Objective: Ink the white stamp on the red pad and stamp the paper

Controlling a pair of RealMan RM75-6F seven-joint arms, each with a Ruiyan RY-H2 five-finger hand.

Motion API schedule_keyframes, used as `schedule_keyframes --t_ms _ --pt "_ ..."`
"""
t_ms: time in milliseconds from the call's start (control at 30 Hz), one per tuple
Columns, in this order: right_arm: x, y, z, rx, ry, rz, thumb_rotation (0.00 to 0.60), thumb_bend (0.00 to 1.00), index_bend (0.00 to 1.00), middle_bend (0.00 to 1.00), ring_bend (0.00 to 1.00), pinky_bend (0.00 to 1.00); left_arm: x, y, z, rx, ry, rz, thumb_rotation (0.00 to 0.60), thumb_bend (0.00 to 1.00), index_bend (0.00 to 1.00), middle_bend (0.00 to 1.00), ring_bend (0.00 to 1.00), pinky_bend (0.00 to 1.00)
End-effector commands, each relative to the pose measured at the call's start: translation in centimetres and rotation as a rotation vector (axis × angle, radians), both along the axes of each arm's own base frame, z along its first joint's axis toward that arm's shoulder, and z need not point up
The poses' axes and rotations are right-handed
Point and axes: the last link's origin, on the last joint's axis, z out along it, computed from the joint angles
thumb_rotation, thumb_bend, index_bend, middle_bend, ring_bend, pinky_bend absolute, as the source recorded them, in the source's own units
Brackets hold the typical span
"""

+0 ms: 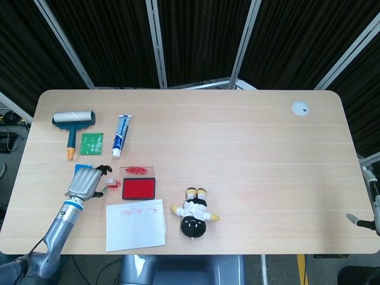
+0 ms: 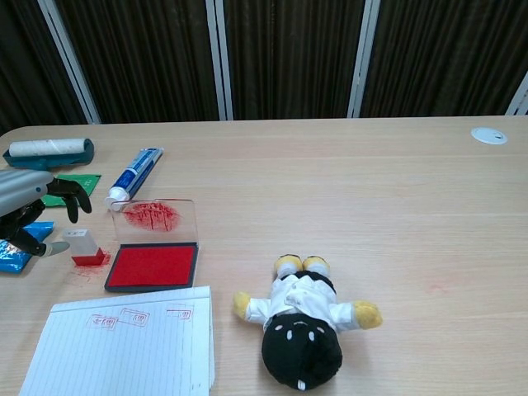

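One paper pad (image 2: 124, 346), one doll (image 2: 301, 322), one red pad (image 2: 151, 266), left robot hand (image 2: 33, 216) spread beside one stamp (image 2: 84, 246), holding nothing

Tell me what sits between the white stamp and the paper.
Only bare table: in the chest view the white stamp stands left of the red pad, with light wood between it and the paper.

You have on the table: one white stamp (image 2: 82, 245), one red pad (image 2: 152, 266), one paper pad (image 2: 124, 351), one plush doll (image 2: 303, 326), one toothpaste tube (image 2: 134, 174), one lint roller (image 1: 72, 122), one green packet (image 1: 91, 143), one blue packet (image 2: 15, 244).
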Motion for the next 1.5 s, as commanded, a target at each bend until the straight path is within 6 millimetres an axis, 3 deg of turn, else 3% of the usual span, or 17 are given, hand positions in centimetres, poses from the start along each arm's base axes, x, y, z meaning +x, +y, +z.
schedule_keyframes --t_ms 33,467,1500 --pt "-0.1 0.0 0.0 0.001 0.001 -0.004 0.600 0.00 0.00 0.00 0.00 0.00 -0.1 0.1 -0.3 0.000 0.010 0.002 0.600 0.26 0.33 0.37 0.80 0.84" --pt "-0.3 -0.1 -0.2 0.008 0.007 -0.015 0.600 0.00 0.00 0.00 0.00 0.00 -0.1 0.5 -1.2 -0.005 0.024 0.006 0.600 0.30 0.37 0.42 0.80 0.85" --pt "-0.7 -0.3 -0.5 0.017 0.016 -0.037 0.600 0.00 0.00 0.00 0.00 0.00 0.2 1.1 -1.3 -0.015 0.031 0.005 0.600 0.40 0.51 0.51 0.80 0.85"
